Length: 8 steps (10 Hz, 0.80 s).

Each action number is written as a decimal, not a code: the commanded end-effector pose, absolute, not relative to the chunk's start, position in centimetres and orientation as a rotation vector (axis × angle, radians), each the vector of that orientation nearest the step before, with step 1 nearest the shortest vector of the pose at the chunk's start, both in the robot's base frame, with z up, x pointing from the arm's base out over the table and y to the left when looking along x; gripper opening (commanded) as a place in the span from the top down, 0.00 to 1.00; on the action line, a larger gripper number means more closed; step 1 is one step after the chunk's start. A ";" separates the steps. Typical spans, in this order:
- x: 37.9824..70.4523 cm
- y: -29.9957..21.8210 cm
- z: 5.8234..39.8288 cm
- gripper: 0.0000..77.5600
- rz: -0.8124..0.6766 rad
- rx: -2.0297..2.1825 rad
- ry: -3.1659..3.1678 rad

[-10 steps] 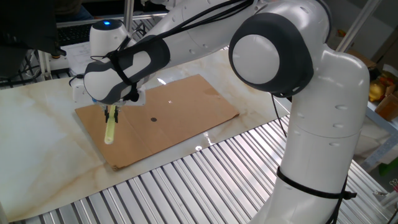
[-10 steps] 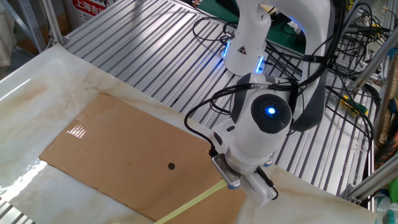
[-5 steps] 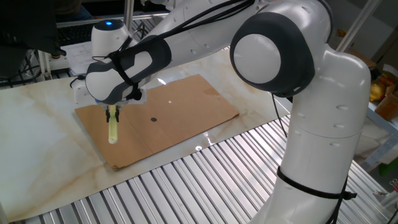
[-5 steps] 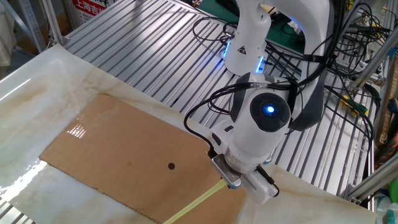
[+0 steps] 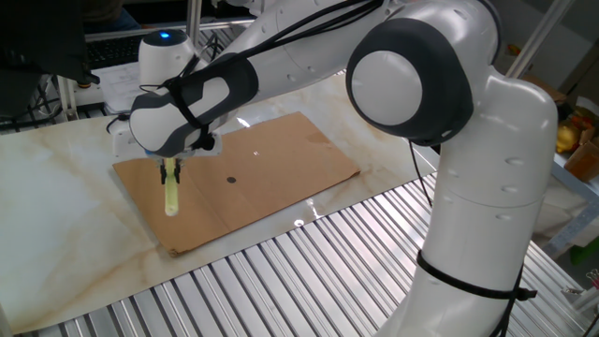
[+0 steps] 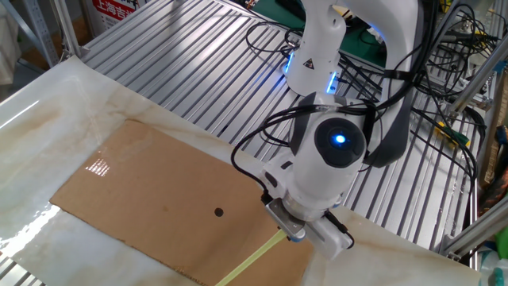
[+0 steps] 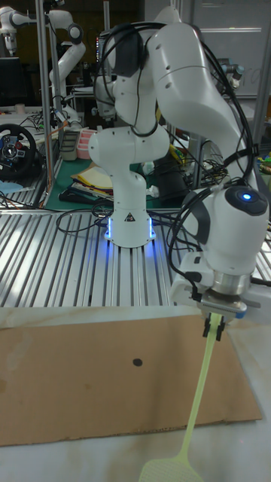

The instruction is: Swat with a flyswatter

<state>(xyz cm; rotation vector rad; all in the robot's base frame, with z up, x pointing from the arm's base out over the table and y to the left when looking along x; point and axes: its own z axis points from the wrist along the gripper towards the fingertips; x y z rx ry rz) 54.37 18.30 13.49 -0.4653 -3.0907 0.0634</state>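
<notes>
Pale, marble-veined tabletop [image 5: 56, 215] spreads under the scene, smooth and glossy enough to catch reflections, with ribbed silver metal decking [image 5: 309, 271] running along its edges in parallel slats. On the marble lies a flat rectangular sheet of brown cardboard [image 6: 151, 199], matte and plain except for a small round black dot [image 6: 218, 212] near its middle and a bright glare patch toward one end. Largest of all is the glossy white robot arm [image 7: 188, 83] with dark grey joint caps, built of rounded, bulbous segments; in the tall fixed view it rises from a cylindrical base lit blue at the foot, arches over and comes down to the cardboard's edge, black cables looped along it. Its wrist segment, a smooth white dome with a glowing blue spot, points almost straight down over one end of the sheet. Below it the small dark two-finger gripper [image 7: 214, 329] has its fingers drawn in tight on the top of the handle of the pale yellow-green plastic flyswatter [image 7: 197, 399]. That handle is long, thin and slightly flexed, slanting down and away from the fingers across the cardboard's corner, and it ends in a small flat mesh head low beyond the sheet's edge near the marble; contact cannot be told.
</notes>
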 end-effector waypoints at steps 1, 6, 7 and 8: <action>55.1 17.6 13.7 0.99 0.062 -0.426 -3.100; 55.2 17.6 13.7 0.99 0.052 -0.450 -3.097; 55.2 17.6 13.7 0.99 0.061 -0.486 -3.094; 55.2 17.6 13.7 0.99 0.067 -0.549 -3.086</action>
